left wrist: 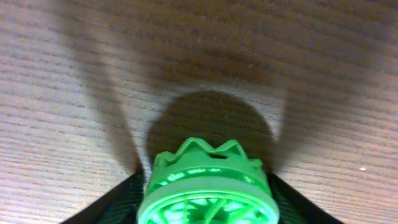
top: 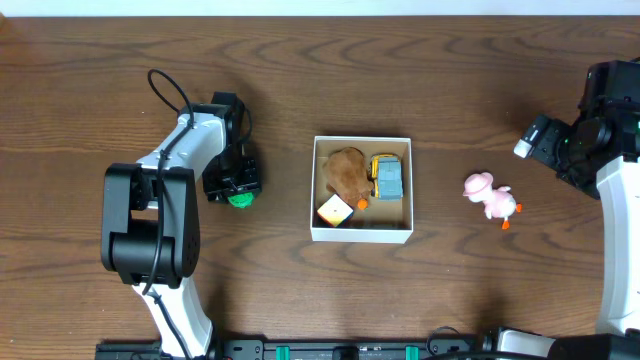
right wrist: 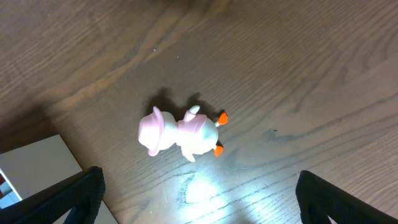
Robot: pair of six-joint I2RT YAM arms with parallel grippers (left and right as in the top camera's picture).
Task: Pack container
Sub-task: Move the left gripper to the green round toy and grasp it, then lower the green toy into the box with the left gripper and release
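Observation:
The container (top: 361, 236) is a small square white box with a tan inside, at the table's middle; its corner shows in the right wrist view (right wrist: 37, 165). It holds a brown plush toy (top: 345, 171), a grey and yellow toy truck (top: 387, 178) and a small white and yellow block (top: 335, 210). My left gripper (top: 240, 195) is closing on a green round toy (left wrist: 208, 186), low over the table left of the container. A pink duck toy (top: 490, 196) lies right of the container, also in the right wrist view (right wrist: 180, 134). My right gripper (top: 545, 145) is open and empty, above and right of the duck.
Bare wooden table (top: 460, 80) surrounds the container. The arm bases stand at the front edge on the left (top: 150, 250) and right (top: 620, 260).

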